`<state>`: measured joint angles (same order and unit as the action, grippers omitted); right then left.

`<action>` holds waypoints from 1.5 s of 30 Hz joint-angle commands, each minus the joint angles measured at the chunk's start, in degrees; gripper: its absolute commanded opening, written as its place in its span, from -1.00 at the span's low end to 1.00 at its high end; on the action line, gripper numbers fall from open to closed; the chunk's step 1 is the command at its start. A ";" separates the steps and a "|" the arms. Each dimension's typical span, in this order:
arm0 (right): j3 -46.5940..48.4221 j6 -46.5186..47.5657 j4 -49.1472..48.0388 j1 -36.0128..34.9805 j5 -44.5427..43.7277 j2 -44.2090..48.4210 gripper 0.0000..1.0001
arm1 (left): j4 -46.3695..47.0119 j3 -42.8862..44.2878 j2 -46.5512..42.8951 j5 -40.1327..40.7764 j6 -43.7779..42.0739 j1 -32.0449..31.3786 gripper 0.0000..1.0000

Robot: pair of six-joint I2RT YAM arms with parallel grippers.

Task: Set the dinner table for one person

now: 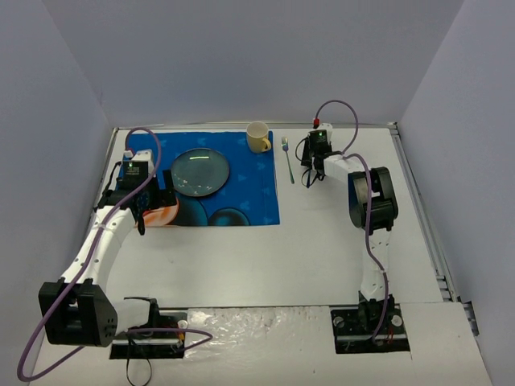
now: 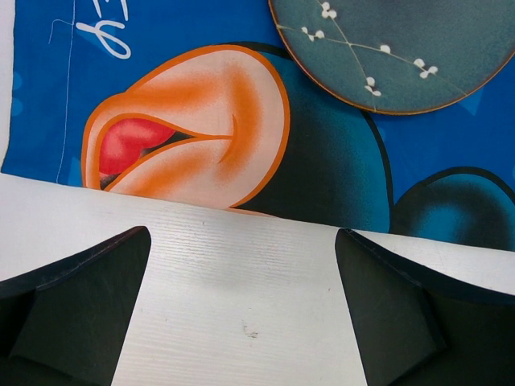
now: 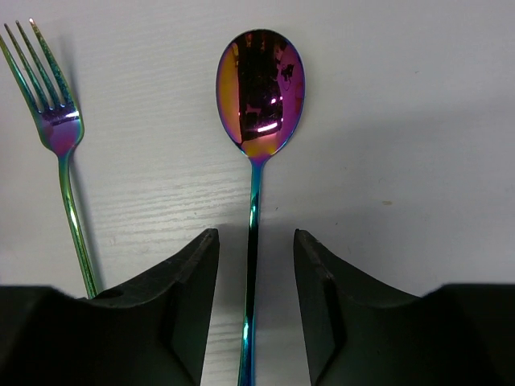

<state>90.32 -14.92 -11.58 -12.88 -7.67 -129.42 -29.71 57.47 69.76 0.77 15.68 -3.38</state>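
from the top camera i see the white counter (image 1: 322, 241) taking up about half the view, with a blue cartoon mat (image 1: 249, 201) on its far left part. on the mat sit a dark green plate (image 1: 199, 172) and, at the far right corner, a yellow cup (image 1: 257, 137). a fork (image 1: 288, 161) lies on bare counter just right of the mat. my right hand (image 3: 256, 241) is low over a rainbow-tinted spoon (image 3: 259, 88) beside that fork. its jaws are partly apart on either side of the handle, with a gap showing on each side, so it grips nothing. my left hand (image 2: 243, 235) is spread wide and empty above bare counter at the mat's near edge, with nothing between the fingers. from above, the right hand covers the spoon and i cannot pick it out. in the right wrist view the fork's handle passes behind one finger, and the spoon's handle runs off the bottom. the plate is cut off at the top of the left wrist view. the counter is matte with a fine grain and has metal edging on the right. pale walls (image 1: 241, 56) close it in on three sides.
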 commanded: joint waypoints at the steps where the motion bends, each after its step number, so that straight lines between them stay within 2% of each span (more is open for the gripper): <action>1: 2.99 -0.10 -1.24 -0.30 -2.93 -0.84 -0.34 | 1.79 2.29 -1.64 -0.48 0.14 0.21 0.94; 8: 3.81 0.31 0.65 -0.50 -5.44 -2.06 -0.67 | 1.84 2.21 -1.64 -0.43 0.14 0.21 0.94; 13: 3.63 0.42 1.62 -0.39 -6.48 -1.99 -0.99 | 1.77 2.20 -1.72 -0.51 0.14 0.21 0.94; 22: 0.27 1.39 2.58 -0.43 -5.33 4.77 -1.00 | 1.79 2.29 -1.93 -0.59 0.14 0.21 0.94; 29: -9.78 0.44 1.52 -3.78 -3.94 16.21 -1.00 | 1.94 2.20 -2.51 -0.75 0.31 0.21 0.94; 32: -14.07 -1.47 0.63 -6.43 -3.65 20.72 -1.00 | 2.00 2.20 -2.74 -0.77 0.31 0.21 0.94; 39: -20.71 -7.34 -1.90 -14.58 -5.78 24.62 -1.00 | 1.94 2.12 -3.43 -0.71 0.61 0.21 0.94; 45: -17.64 -8.98 -2.92 -21.39 -6.91 21.31 -1.00 | 1.94 2.20 -3.49 -0.68 0.93 0.21 0.94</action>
<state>69.26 -21.32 -10.07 -31.25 -11.68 -108.01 -29.69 57.47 67.96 -0.01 15.90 -3.36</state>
